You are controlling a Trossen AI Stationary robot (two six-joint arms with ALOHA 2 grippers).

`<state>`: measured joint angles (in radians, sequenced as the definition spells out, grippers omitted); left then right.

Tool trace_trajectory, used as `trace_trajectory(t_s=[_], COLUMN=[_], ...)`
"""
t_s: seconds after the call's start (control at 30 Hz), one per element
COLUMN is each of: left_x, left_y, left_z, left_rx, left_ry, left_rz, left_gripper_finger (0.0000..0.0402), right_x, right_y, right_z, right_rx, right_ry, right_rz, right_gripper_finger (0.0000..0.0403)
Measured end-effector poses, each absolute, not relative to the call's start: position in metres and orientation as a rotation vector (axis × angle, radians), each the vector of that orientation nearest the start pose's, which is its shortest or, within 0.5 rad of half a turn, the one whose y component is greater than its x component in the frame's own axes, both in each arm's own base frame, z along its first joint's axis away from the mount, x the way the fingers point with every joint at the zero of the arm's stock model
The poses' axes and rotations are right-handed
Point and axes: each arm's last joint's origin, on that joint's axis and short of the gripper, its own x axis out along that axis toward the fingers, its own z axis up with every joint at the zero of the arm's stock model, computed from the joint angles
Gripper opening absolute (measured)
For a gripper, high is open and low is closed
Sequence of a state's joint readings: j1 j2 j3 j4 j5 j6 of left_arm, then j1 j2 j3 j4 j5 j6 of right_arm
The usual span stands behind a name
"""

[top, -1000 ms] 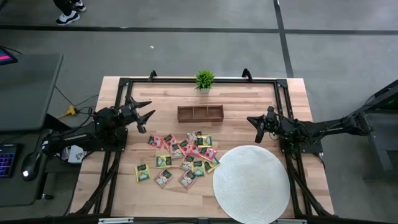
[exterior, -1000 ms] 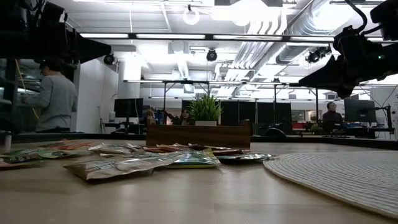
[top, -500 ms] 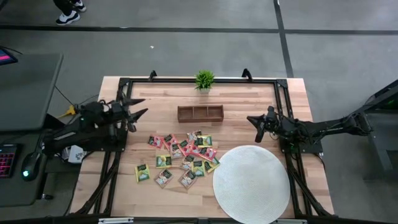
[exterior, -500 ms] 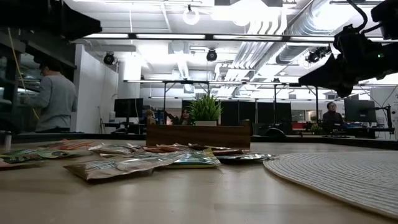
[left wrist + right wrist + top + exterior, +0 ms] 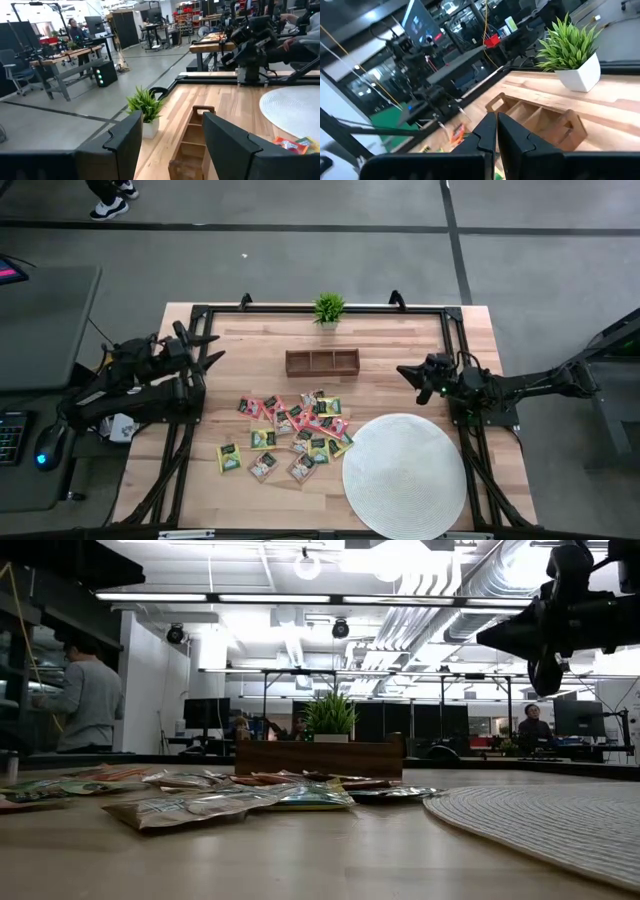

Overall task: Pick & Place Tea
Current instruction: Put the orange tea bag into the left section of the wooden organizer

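The tea packets (image 5: 288,435) lie scattered mid-worktop (image 5: 400,350), left of the round white mat (image 5: 405,475). The left gripper (image 5: 208,347) hovers at the far left edge, fingers spread and empty. The right gripper (image 5: 408,374) hangs right of the wooden tray (image 5: 322,362), fingers clenched on nothing.

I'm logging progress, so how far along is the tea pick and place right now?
Nothing looks done: the small pink, yellow and green tea packets lie scattered on the wooden table, and the brown wooden compartment tray looks empty. Nothing is in hand: the left gripper is open, the right gripper shut and empty. All packets remain.
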<state>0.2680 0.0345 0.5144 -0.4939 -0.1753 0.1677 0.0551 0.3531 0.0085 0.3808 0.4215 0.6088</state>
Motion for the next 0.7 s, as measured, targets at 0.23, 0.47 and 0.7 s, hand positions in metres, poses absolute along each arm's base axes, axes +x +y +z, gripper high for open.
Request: trace_trajectory(t_s=[0.23,0.47,0.7], left_x=[0.039,0.039,0.038], left_y=[0.016,0.016,0.016], left_z=[0.273,0.269,0.264], left_rx=[0.118,0.115,0.033], left_ry=[0.092,0.128,0.167], left_rz=[0.434,0.432,0.46], left_gripper_finger=[0.0202,0.0201,0.0202], right_x=[0.118,0.128,0.173], right_y=[-0.005,-0.007,-0.006], right_z=[0.195,0.237,0.27], right_rx=[0.564,0.447,0.471], right_ry=[-0.247,-0.204,0.117], right_rz=[-0.32,-0.426,-0.494], right_gripper_finger=[0.0012,0.0012,0.0012])
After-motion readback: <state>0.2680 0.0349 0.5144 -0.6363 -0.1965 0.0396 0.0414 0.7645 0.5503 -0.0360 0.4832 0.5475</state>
